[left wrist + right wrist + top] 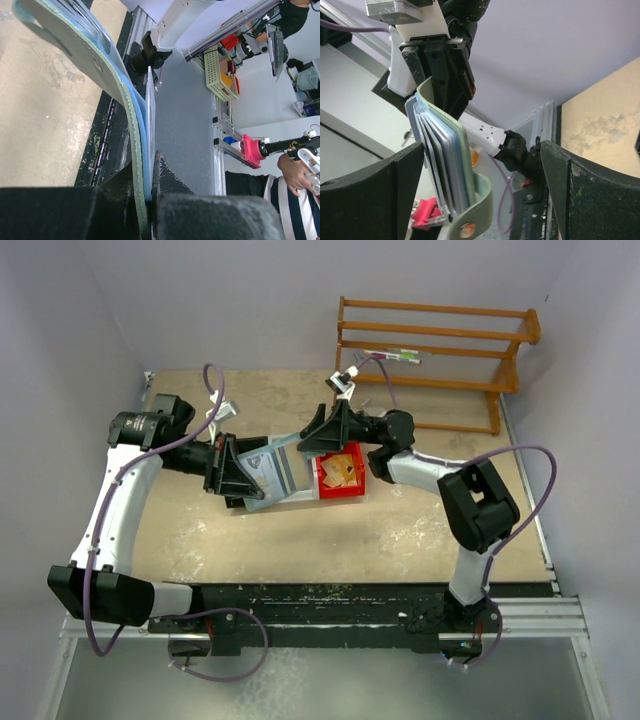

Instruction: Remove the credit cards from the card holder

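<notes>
From above I see an orange-brown wooden slatted rack (440,309) at upper right; a red square bin (341,493) sits mid-frame on the beige worktop (300,540).

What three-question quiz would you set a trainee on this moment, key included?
1. True or false: the right tool is shut on the card holder.
2. In the right wrist view, where do the grey-blue credit cards sit? A) on the wooden rack; B) tucked inside the card holder; C) pinched in the right tool.
3. Fill in: the card holder is held up off the table by the ___ tool.

Key:
1. False. Its jaws stand open, one on each side of the holder.
2. B.
3. Left, clamped on the holder's edge.
</notes>
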